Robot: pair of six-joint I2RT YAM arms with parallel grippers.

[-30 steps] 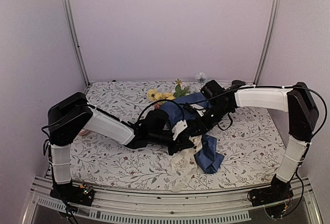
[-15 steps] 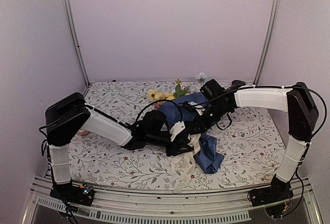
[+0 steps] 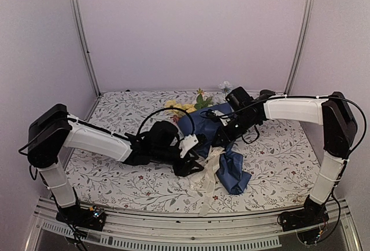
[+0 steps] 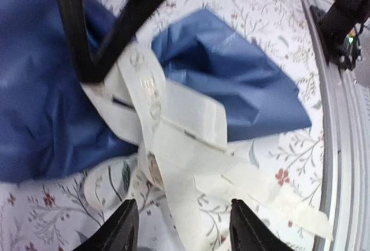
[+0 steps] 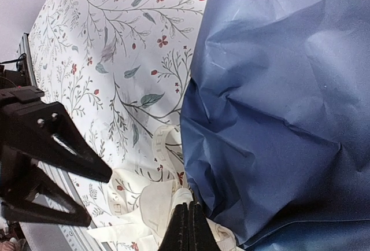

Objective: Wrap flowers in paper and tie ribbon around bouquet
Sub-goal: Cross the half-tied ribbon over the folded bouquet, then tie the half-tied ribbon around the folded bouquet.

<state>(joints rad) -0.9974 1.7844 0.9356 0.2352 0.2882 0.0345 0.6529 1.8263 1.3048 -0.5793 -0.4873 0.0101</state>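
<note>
The bouquet lies mid-table, a cone of dark blue paper (image 3: 203, 125) with the yellow and white flowers (image 3: 186, 106) poking out at its far end. The cream ribbon (image 3: 207, 173) lies in loose loops across the cone's narrow part and trails toward the front edge. My right gripper (image 3: 219, 142) is shut, its tips (image 5: 186, 229) pinching a fold of the ribbon (image 5: 151, 202) beside the paper (image 5: 277, 106). My left gripper (image 4: 182, 228) stands open just short of the ribbon (image 4: 186, 125), holding nothing. Its fingers (image 5: 55, 141) show in the right wrist view.
A floral tablecloth (image 3: 127, 118) covers the table. A metal rail (image 3: 173, 228) runs along the front edge, close to the ribbon's loose end (image 4: 300, 216). Purple walls and two upright posts (image 3: 81, 37) close in the back.
My left gripper has opened, let go of the ribbon and drawn back to the left. My right gripper has shut on the ribbon near the paper.
</note>
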